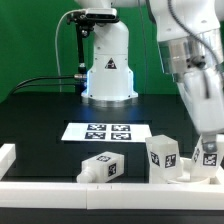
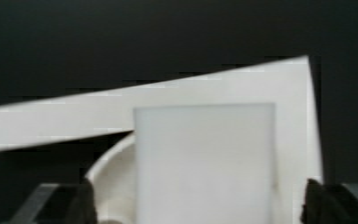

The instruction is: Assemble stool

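Hand (image 2: 202, 208): released, fingers spread to either side of the first leg, with a gap on each side.
First leg (image 1: 210, 155): upright white block, at the exterior view's right.
Second leg (image 1: 163, 153): upright, just beside it.
Seat (image 1: 182, 178): low disc at their bases, partly hidden.
Third leg (image 1: 100, 167): lying on the black tabletop (image 1: 40, 120), further toward the exterior view's left.
Marker board (image 1: 108, 131): flat, behind the legs.

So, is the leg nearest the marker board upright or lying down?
Lying down: the leg stretches lengthwise along the black table, unlike the upright leg at the exterior view's right.
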`<state>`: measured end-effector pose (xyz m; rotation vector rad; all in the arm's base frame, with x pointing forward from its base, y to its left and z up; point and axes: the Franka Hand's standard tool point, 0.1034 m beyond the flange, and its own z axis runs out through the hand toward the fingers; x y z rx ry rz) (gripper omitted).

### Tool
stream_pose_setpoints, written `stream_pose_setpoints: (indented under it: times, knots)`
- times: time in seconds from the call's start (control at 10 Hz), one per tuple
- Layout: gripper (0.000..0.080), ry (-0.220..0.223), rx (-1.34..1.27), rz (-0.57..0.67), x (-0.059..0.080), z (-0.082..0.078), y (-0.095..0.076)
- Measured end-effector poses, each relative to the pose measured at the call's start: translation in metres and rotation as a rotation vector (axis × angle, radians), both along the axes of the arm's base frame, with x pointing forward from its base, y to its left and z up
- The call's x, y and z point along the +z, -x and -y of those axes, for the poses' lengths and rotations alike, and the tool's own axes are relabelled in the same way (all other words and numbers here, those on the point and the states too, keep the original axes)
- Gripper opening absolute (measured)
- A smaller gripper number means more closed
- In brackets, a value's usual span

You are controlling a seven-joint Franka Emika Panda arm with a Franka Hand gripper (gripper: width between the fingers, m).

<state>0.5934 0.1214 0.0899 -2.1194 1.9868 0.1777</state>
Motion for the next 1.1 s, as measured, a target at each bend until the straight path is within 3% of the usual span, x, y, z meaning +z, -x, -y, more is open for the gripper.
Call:
stream_pose_setpoints:
  times: [0.5, 0.8, 1.1]
  knots:
    - [0.0649, 0.023, 0.326, 0.073, 0.001, -0.002, 0.000]
    - [0.0649, 0.127, 0.941, 0.192, 0.019, -0.008, -0.013]
    - [0.0649, 0.141, 1.168, 0.245, 0.019, -0.006, -0.015]
